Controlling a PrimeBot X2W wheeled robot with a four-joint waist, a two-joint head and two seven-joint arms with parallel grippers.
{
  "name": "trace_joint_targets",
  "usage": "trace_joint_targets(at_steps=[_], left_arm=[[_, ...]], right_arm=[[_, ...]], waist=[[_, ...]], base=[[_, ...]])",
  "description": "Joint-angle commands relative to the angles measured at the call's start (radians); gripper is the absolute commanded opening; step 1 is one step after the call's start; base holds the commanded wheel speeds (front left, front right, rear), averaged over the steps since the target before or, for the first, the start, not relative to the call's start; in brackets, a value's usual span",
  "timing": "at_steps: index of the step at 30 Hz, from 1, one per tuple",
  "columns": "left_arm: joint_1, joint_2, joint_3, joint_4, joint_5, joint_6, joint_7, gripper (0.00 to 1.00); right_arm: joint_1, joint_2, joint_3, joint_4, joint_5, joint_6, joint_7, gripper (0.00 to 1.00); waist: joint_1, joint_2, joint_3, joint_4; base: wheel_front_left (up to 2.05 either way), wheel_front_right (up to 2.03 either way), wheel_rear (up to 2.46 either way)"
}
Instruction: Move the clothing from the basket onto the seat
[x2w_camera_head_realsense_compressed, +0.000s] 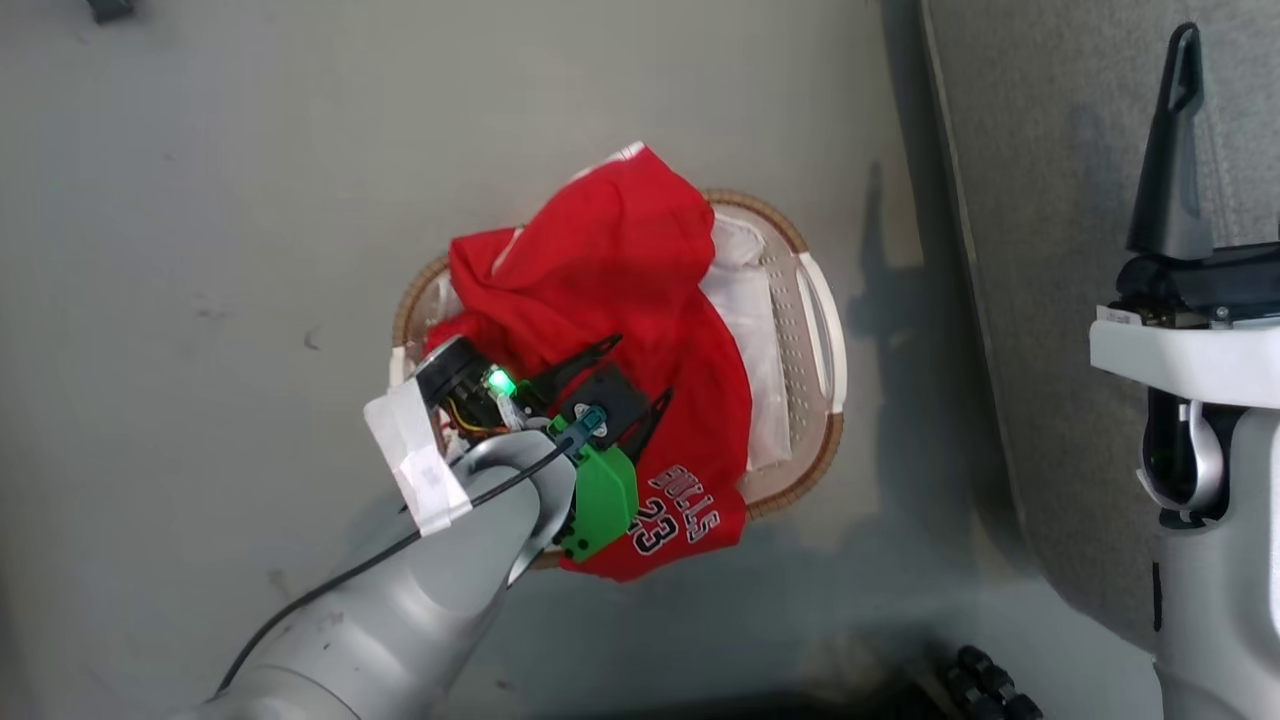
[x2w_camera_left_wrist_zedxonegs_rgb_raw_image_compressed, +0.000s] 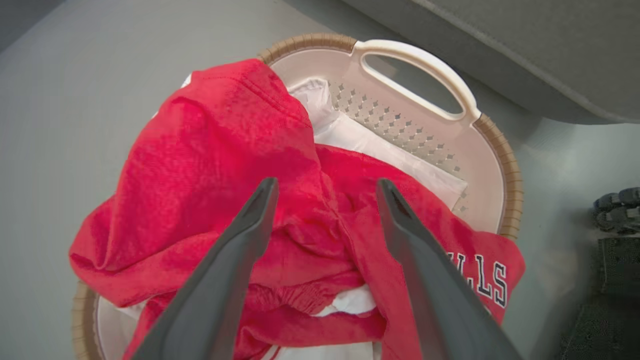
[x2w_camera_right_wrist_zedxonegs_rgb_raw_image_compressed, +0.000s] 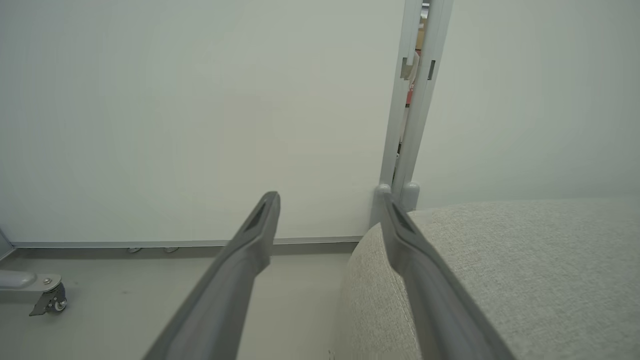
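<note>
The left pincer (x2w_camera_head_realsense_compressed: 643, 367) hung spread wide over the near half of the bright red soft fabric clothing with white trim (x2w_camera_head_realsense_compressed: 610, 270), pinching nothing. Whether its fingertips touched the cloth could not be told. In the left wrist view a raised red fold lay between its two dark fingers.

The likeliest trouble was a poor bite. White cloth showed through gaps just below the fingers, so closing there could gather it along with the red. A pinch on one thin fold might slip out on the lift. The garments lay tangled, so one could ride up with another and drop onto the grey floor (x2w_camera_head_realsense_compressed: 200, 200). Cloth draped over the rim could drag or tip the light basket.

The clothing sat heaped in the oval white perforated plastic basket with a brown woven rim (x2w_camera_head_realsense_compressed: 820, 330), which stood on the floor. The heap's long axis ran near to far. Its end printed "BULLS 23" spilled over the near rim towards the robot, the letters steeply tilted in the head view. The opposite end rose over the far rim.

The basket's own long axis lay crosswise — one white handle faced the large grey woven-fabric seat (x2w_camera_head_realsense_compressed: 1060, 200) just beside it. The right pincer (x2w_camera_right_wrist_zedxonegs_rgb_raw_image_compressed: 330, 196) was spread too — empty, at the seat's rounded edge.
</note>
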Motion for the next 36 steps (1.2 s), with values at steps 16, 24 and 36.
trace_joint_targets(at_steps=[16,24,36], left_arm=[[-0.151,0.007,-0.111,0.143,-0.041,0.038,0.125,1.00],[-0.165,0.007,-0.135,0.194,-0.062,0.056,0.171,0.14],[-0.152,0.007,-0.145,0.170,-0.117,0.053,0.096,0.00]], right_arm=[[-0.062,-0.003,0.019,-0.065,0.095,-0.001,-0.005,1.00],[-0.065,-0.003,0.022,-0.050,0.123,-0.001,-0.005,1.00],[-0.060,-0.003,0.029,-0.020,0.116,-0.001,-0.005,1.00]], waist=[[-0.0003,0.0029,0.253,-0.127],[-0.0003,0.0029,0.258,-0.150],[-0.0003,0.0029,0.203,-0.138]], base=[[0.00,0.00,0.00],[0.00,0.00,0.00],[0.00,0.00,0.00]])
